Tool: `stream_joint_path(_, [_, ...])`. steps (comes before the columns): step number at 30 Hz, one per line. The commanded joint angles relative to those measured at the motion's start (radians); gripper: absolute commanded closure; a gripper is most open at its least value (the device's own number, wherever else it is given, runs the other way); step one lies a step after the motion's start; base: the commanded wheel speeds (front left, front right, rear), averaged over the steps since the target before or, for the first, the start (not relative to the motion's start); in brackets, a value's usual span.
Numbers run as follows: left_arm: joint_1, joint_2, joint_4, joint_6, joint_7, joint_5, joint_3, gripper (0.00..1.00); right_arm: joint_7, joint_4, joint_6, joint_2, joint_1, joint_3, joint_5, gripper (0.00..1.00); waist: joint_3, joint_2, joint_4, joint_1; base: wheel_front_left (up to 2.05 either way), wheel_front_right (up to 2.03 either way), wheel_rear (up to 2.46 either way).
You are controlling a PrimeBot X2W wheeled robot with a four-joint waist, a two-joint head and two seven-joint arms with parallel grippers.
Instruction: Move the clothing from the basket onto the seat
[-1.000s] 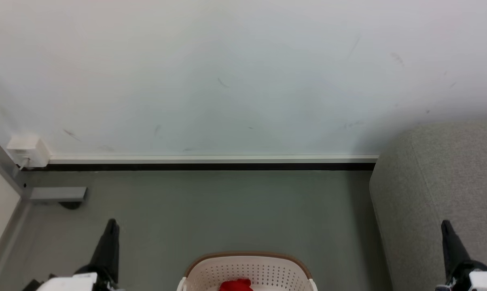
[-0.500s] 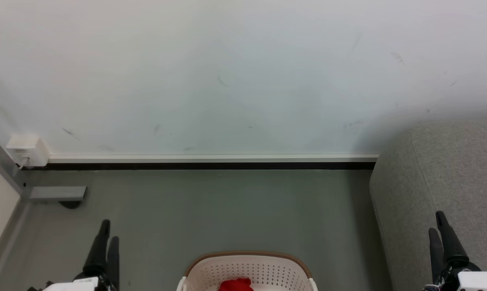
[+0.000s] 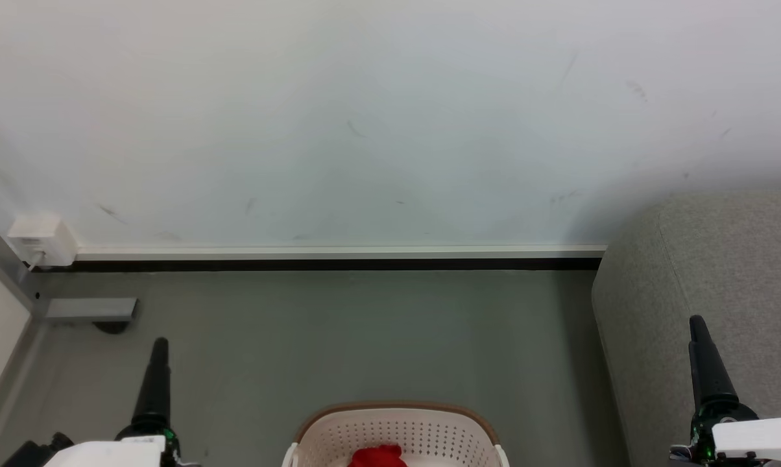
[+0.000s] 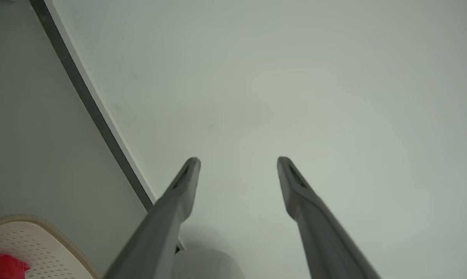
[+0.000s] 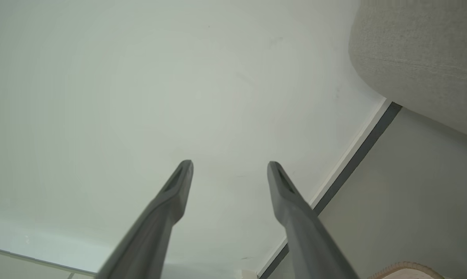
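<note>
Grippers come first: the left gripper has its two dark fingers spread apart with nothing between them, and the right gripper is likewise released and empty. In the head view each shows edge-on at a lower corner, fingers pointing up toward the wall. Between them, at the bottom edge of that view, stands the basket, cream-white with rows of small round holes and a brown rim, its rounded far end turned toward the wall. It is cut off by the edge, so its long axis cannot be told. Inside it lies the clothing, a crumpled bright red lump of soft fabric against the far wall of the basket. Only its top shows, with no clear long axis or direction. To the right, apart from the basket, the seat is grey woven upholstery with a rounded corner, running from the wall toward the robot. Grey floor lies beneath, bordered by a white and black baseboard.
</note>
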Motion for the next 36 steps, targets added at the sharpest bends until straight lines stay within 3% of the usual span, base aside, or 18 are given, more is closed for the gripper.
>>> stream_joint_path(1, [-0.02,0.009,-0.027,0.007,-0.011,0.055,-0.001,0.0,-0.013,-0.027,0.0,-0.011,-0.028,0.01,-0.05,0.0,0.001,0.0,0.0,0.0,0.0,0.0,0.0])
stream_joint_path(21, [0.0,0.011,-0.084,0.102,-0.081,0.512,-0.086,0.0,-0.084,-0.01,-0.001,-0.038,-0.033,0.064,-0.483,0.0,0.003,0.0,-0.003,0.0,0.0,0.0,0.0])
stream_joint_path(36, [0.012,0.017,-0.082,0.184,-0.126,0.806,-0.123,0.0,-0.129,-0.003,-0.001,-0.034,-0.037,0.084,-0.72,0.0,-0.001,0.0,-0.006,0.0,0.0,0.0,0.0])
